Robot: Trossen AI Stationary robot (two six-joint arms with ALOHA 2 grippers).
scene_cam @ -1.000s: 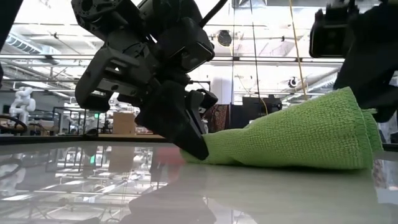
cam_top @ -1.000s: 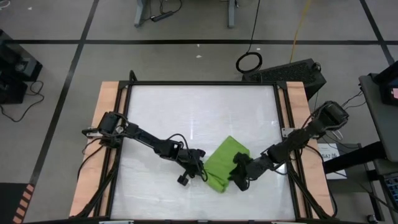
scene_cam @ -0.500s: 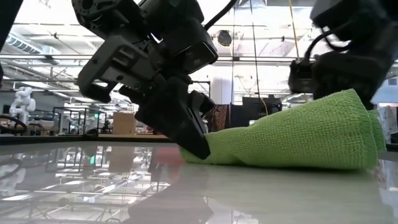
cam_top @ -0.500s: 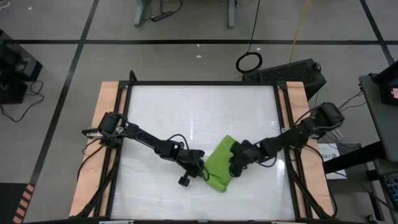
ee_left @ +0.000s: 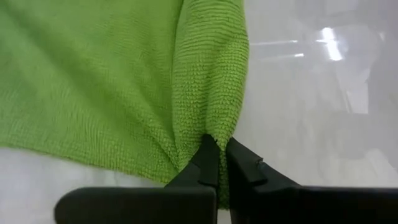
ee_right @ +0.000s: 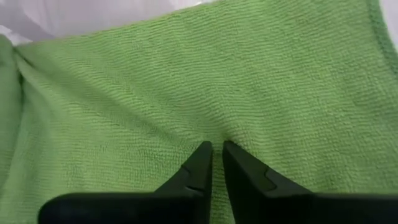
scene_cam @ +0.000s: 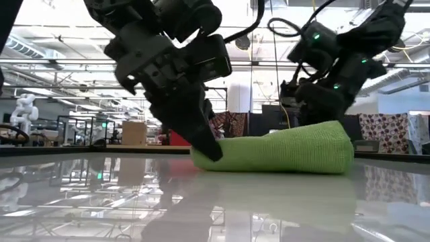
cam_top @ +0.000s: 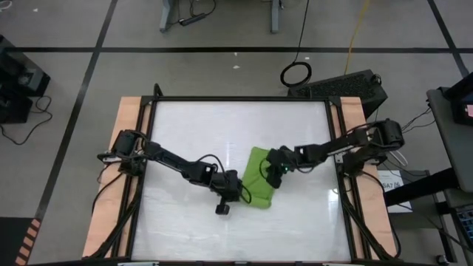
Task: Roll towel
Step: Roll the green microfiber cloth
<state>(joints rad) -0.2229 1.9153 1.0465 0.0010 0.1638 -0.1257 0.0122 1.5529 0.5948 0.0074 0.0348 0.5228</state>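
Towel (cam_top: 257, 179) lying on the table (cam_top: 192, 133), right of centre, about midway between the near and far edges. Left gripper (cam_top: 242, 193) sitting at its left near corner — right gripper (cam_top: 275, 171) resting on its right side.

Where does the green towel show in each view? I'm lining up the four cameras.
High view: towel right of table centre, between both grippers.
Low view: towel lies mid-frame on the table.
Left wrist view: towel fills the upper left.
Right wrist view: towel fills nearly everything.
Shared landmark: the left gripper pinching the towel's edge.
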